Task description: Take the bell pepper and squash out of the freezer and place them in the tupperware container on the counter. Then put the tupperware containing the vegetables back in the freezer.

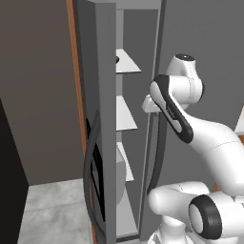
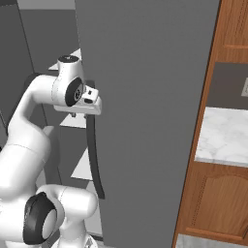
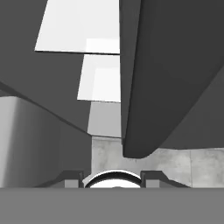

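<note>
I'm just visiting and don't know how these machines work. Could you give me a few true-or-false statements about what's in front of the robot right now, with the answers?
1. The freezer stands open, its white shelves showing. True.
2. The end effector is carrying a red pepper. False: nothing red shows between its fingertips.
3. The robot's hand is up beside the dark curved handle of the wide grey door. True.
4. A marble-topped counter on wooden cabinets lies to the right of that door. True.
5. The freezer's own slim door is fully shut. False: it is swung open, edge toward the camera.
6. The floor is dark wood. False: it is pale grey stone.
</note>
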Tool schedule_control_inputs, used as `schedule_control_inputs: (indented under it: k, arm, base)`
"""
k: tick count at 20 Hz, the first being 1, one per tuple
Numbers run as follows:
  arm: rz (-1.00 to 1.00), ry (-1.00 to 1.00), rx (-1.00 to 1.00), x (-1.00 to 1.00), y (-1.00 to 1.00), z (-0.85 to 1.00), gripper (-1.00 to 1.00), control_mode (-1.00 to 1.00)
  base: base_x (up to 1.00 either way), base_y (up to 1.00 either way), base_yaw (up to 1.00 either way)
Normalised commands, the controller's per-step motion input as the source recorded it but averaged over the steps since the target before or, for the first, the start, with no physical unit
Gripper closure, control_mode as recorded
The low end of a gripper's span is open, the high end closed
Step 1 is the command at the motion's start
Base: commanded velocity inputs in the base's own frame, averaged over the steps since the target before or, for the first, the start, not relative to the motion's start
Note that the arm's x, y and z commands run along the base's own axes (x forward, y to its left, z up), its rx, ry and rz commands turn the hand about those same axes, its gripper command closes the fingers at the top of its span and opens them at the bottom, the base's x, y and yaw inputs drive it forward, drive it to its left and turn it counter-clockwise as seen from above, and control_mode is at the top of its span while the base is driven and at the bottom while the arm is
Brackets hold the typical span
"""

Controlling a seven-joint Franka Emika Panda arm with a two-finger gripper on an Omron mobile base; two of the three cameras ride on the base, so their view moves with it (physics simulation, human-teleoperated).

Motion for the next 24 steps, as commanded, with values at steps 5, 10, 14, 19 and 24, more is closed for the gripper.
schedule_control_inputs:
  k: [5,10,14,19,24]
  arm:
    - [0.0,-0.01,0.0,-0.09,0.01,0.0,-1.0,-1.0]
    - [0.0,-0.02,0.0,-0.18,0.09,0.2,-1.0,-1.0]
    - [0.0,-0.04,0.0,-0.38,0.0,0.51,-1.0,-1.0]
    - [-0.03,-0.01,0.0,-0.55,0.0,0.5,-1.0,-1.0]
    - [-0.06,0.0,0.0,-0.73,-0.02,0.32,-1.0,-1.0]
  base:
    - [0.0,0.0,0.0]
    - [0.0,0.0,0.0]
    - [0.0,0.0,0.0]
    - [0.0,0.0,0.0]
    - [0.0,0.0,0.0]
